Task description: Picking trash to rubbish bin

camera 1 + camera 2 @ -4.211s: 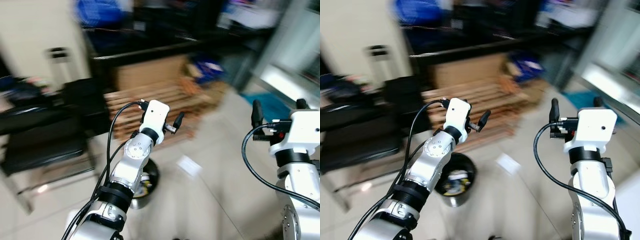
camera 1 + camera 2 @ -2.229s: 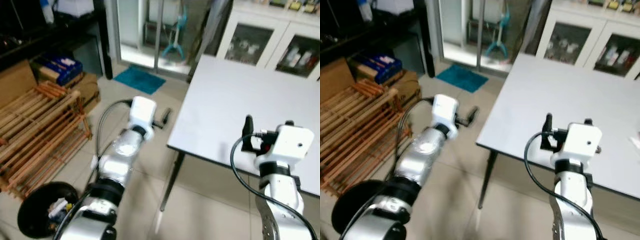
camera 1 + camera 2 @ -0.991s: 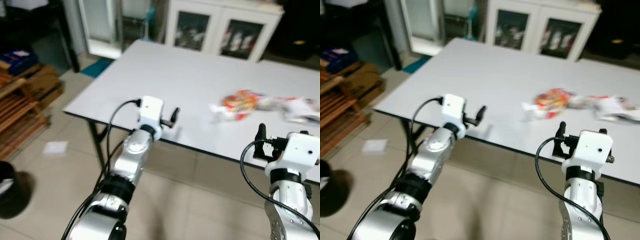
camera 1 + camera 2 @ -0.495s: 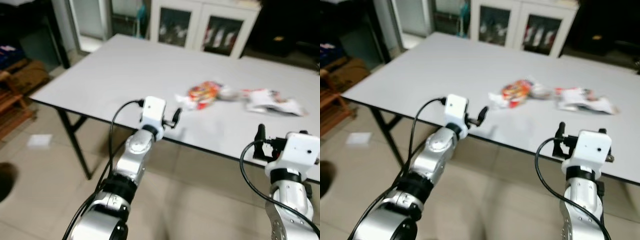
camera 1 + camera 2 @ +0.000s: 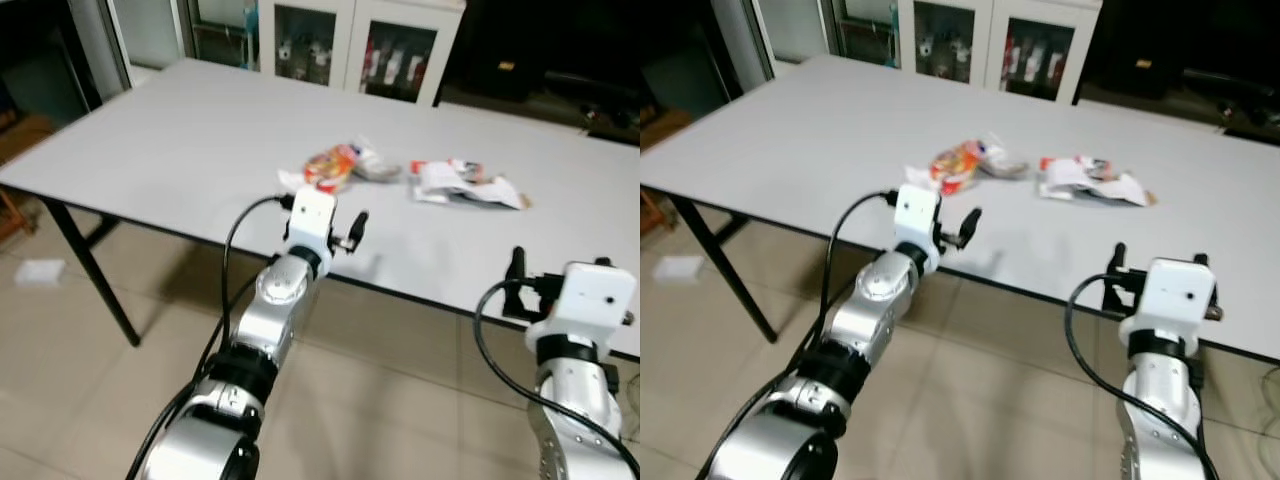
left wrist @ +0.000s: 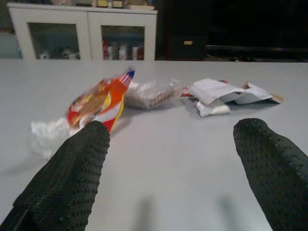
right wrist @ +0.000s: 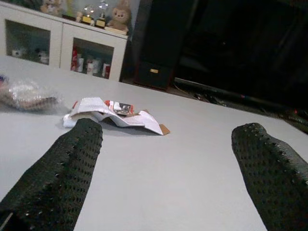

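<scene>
No lettering, brand, number or sign can be read here. The orange and red snack wrapper [image 6: 98, 103] carries bright printed colours, and the flattened white carton [image 7: 113, 111] has a small red and dark printed patch that may be a label, but it is too small and soft to make out. The items behind the cabinet's [image 5: 355, 45] glass doors are likewise illegible.

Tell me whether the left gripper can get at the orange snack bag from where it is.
Probably yes. The left gripper, fingers open, points across bare table toward the orange snack bag, nothing between; it may need more forward reach.
</scene>
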Controlling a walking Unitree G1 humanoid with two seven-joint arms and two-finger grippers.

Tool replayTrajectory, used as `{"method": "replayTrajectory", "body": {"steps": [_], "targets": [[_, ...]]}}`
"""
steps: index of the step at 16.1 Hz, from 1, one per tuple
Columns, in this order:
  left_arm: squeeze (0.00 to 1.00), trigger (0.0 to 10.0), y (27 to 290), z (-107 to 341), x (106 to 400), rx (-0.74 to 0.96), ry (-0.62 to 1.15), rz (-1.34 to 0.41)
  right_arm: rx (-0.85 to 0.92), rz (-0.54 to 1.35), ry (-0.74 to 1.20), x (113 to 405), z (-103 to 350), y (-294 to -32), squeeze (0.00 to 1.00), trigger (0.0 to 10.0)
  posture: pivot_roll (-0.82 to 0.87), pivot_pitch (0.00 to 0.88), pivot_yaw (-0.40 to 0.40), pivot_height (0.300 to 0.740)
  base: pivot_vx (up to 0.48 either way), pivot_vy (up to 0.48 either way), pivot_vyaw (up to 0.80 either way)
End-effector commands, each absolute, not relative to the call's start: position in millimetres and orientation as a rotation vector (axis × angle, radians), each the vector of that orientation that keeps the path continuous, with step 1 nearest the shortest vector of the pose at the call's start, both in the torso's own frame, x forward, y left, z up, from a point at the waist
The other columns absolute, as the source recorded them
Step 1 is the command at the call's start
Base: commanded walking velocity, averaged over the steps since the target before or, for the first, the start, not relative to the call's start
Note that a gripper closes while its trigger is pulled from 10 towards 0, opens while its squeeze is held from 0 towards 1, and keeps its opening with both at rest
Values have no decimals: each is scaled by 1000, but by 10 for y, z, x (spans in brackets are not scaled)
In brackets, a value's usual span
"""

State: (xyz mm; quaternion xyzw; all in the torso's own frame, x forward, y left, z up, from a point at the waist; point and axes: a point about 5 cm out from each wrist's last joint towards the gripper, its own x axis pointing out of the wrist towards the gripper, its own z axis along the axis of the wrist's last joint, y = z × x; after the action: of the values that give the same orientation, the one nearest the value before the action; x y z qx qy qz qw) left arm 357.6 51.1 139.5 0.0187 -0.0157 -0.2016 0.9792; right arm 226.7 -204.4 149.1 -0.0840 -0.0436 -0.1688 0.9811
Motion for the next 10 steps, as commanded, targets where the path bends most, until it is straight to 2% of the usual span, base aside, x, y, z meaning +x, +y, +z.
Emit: {"method": "replayTrajectory", "body": {"steps": [1,6,9,10], "targets": [[0,10000,573,1357,3585,47,-16,-385,-166,-319,-94,2284,1515,-2009,0,10000,55,23,-52,740,0,-469,0],[0,10000,698,1180,3534,145,62,-433,-134,-342,-106,2246,1517,-2083,0,10000,54,21,-51,740,0,-457,0],[0,10000,889,1061,3452,208,105,-465,-131,-339,-105,2248,1490,-2071,0,10000,92,45,-58,740,0,-304,0],[0,10000,994,1018,3388,221,119,-490,-127,-332,-106,2261,1479,-2055,0,10000,111,57,-66,740,0,0,0]]}}
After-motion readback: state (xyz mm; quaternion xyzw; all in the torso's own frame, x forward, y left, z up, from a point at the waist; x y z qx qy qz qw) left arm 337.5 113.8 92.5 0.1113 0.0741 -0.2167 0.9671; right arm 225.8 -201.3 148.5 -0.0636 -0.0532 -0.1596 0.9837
